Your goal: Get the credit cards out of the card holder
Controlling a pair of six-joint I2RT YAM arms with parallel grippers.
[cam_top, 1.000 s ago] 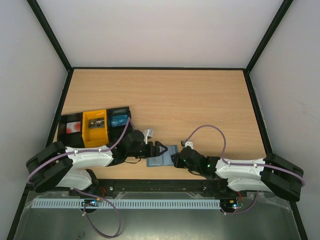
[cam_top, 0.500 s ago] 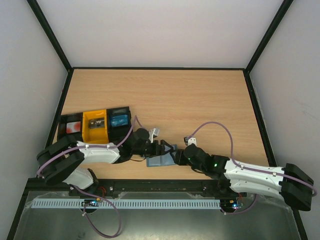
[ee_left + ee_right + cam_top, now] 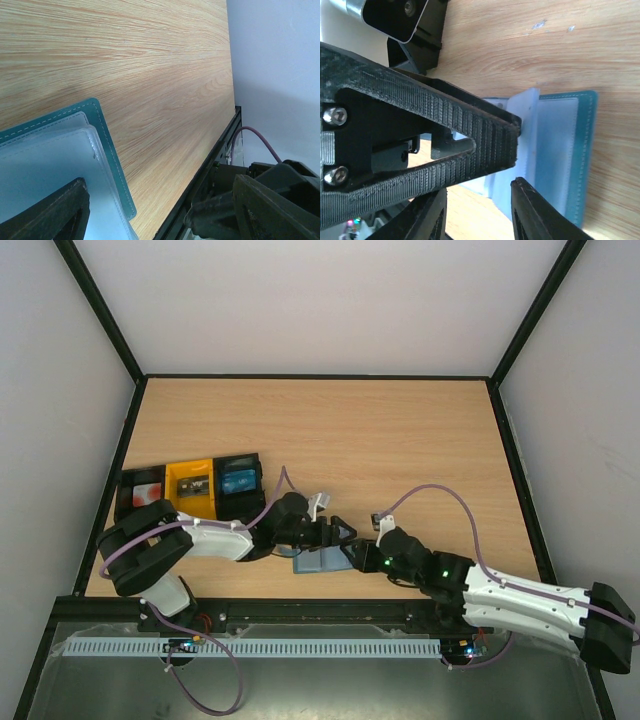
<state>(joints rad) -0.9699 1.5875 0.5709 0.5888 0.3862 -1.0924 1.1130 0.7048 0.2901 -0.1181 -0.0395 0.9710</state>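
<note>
Card holder point(image 3: 318, 562) lies open beside the table's point(image 3: 350, 440) near edge, wide wood beyond.

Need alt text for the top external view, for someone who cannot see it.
Two robot arms reach inward from the near edge of a wooden table, the left gripper and right gripper meeting at a small teal card holder. Black and yellow trays sit at the left edge.
</note>
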